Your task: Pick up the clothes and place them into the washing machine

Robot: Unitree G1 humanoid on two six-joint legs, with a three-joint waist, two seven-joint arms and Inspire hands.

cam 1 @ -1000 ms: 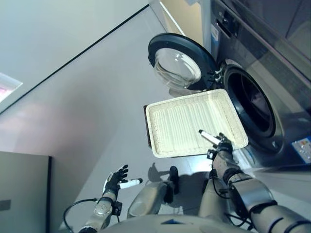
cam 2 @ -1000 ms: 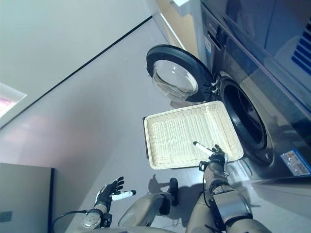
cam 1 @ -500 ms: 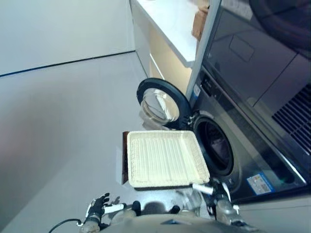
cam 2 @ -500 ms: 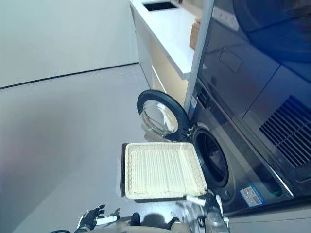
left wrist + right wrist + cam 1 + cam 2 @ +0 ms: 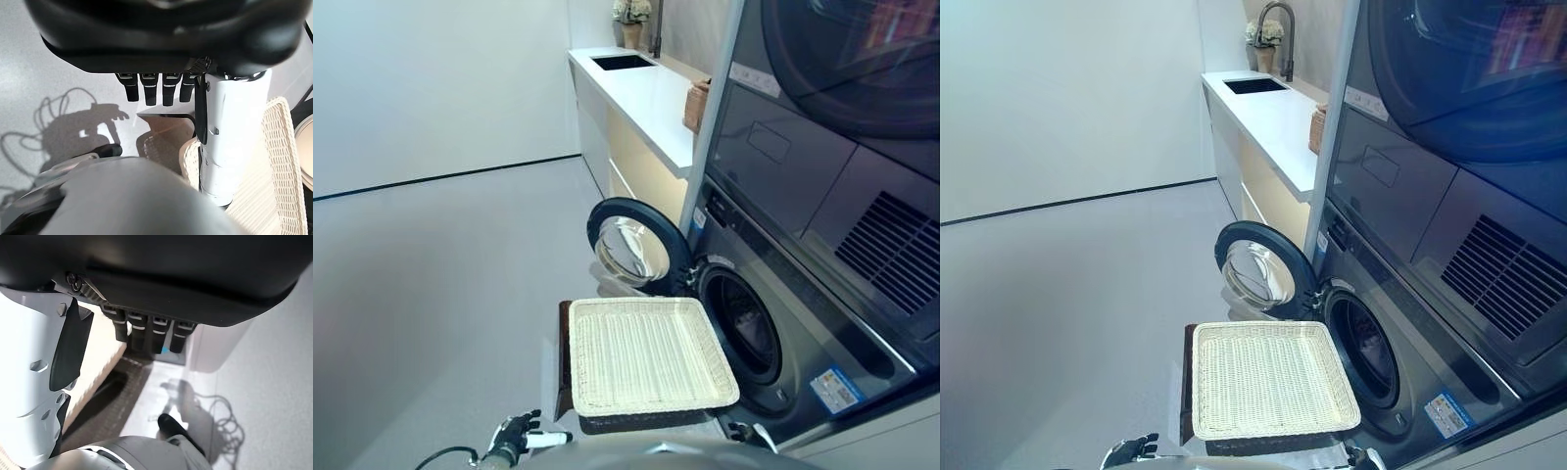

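While head camera has tilted up, basket (image 5: 646, 352) sits empty by washing machine (image 5: 773, 323); left hand (image 5: 514, 436), right hand (image 5: 146, 333) relaxed, holding nothing—load looks finished.

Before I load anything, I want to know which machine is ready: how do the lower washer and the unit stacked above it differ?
The lower washer has its round door swung open, baring a dark drum; the upper unit has its door closed. The lower washer has a white wicker basket in front of it; the upper unit has nothing before it. Both are dark and glossy.
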